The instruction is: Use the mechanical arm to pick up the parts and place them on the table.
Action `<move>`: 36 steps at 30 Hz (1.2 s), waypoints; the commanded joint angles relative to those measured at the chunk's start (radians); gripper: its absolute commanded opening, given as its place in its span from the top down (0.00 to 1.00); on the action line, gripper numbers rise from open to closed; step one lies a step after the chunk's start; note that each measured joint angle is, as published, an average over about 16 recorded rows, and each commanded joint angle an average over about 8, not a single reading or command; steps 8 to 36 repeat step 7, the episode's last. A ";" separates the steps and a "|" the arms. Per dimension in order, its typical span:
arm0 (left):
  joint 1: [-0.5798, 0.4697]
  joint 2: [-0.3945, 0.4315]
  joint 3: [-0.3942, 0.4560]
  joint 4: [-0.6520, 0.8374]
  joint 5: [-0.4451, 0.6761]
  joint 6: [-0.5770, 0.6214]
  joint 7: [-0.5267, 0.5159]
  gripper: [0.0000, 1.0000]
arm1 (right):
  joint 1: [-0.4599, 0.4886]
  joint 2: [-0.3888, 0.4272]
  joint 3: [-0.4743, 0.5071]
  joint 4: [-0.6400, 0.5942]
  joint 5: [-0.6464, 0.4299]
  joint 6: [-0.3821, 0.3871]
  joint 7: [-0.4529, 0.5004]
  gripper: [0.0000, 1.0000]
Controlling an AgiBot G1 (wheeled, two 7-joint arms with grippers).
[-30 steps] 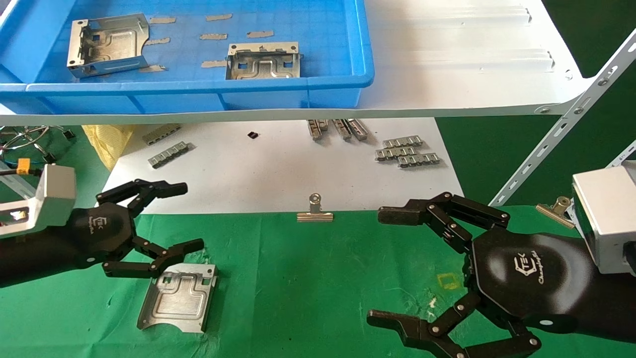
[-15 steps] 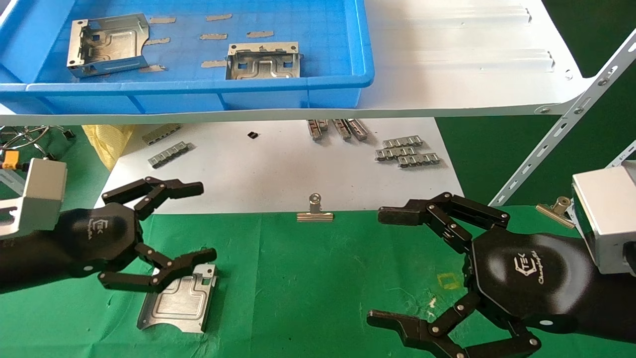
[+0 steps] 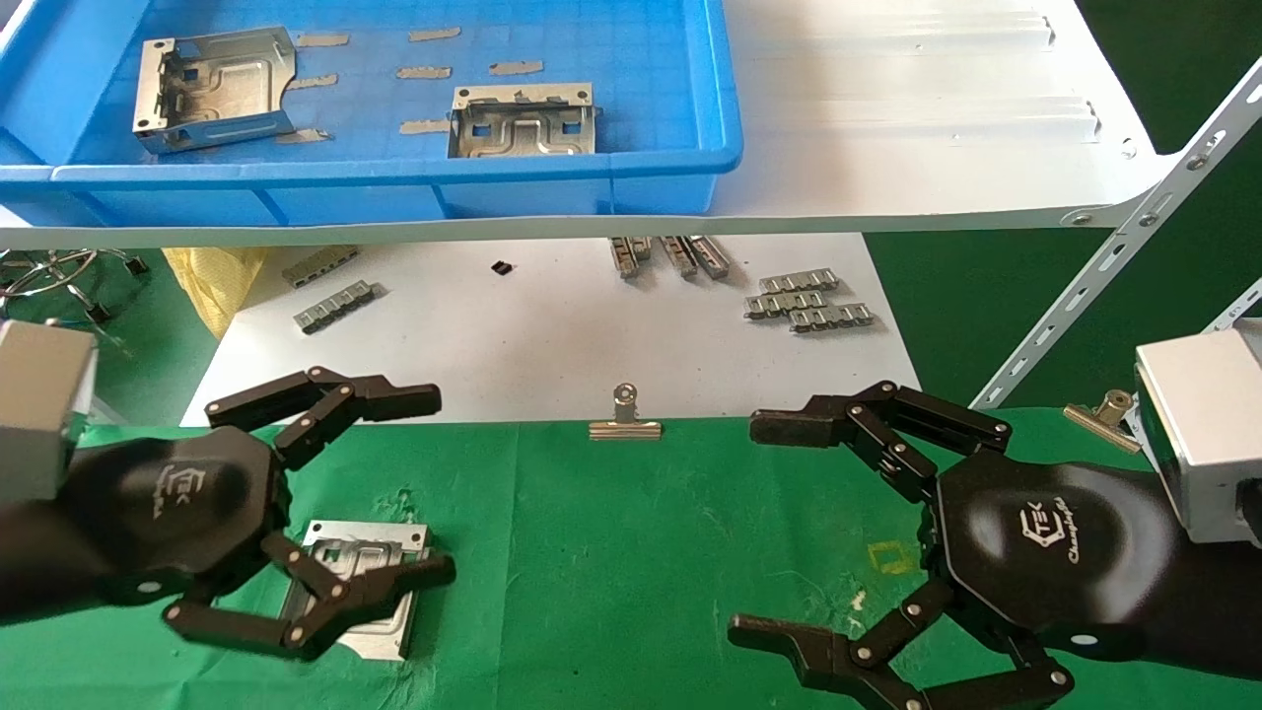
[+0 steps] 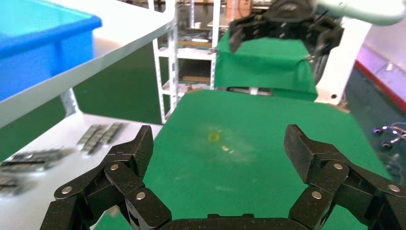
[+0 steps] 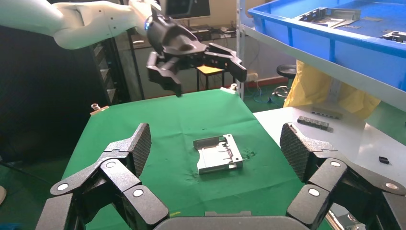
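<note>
Left gripper [image 3: 439, 485] above part [image 3: 367, 592] on table [image 3: 631, 552], jaws spread, empty; right gripper [image 3: 754, 528] above bare cloth, also open and empty.

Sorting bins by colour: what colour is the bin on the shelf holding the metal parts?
Bright blue bin, clearest in the head view.

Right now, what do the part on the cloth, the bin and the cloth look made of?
Part: looks like stamped sheet metal, silvery with a dull sheen and embossed channels. Bin: probably moulded plastic, uniform glossy blue with a rounded rim. Cloth: woven fabric by its wrinkles, matte green. Left gripper hangs open above the part; the right is open too.
</note>
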State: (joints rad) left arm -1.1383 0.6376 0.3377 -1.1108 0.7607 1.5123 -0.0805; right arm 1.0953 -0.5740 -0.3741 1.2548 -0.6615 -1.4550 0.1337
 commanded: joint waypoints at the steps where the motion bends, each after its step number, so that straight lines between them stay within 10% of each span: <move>1: 0.014 -0.006 -0.013 -0.039 -0.007 -0.004 -0.024 0.00 | 0.000 0.000 0.000 0.000 0.000 0.000 0.000 0.00; 36: 0.047 -0.019 -0.043 -0.128 -0.022 -0.012 -0.079 0.00 | 0.000 0.000 0.000 0.000 0.000 0.000 0.000 0.00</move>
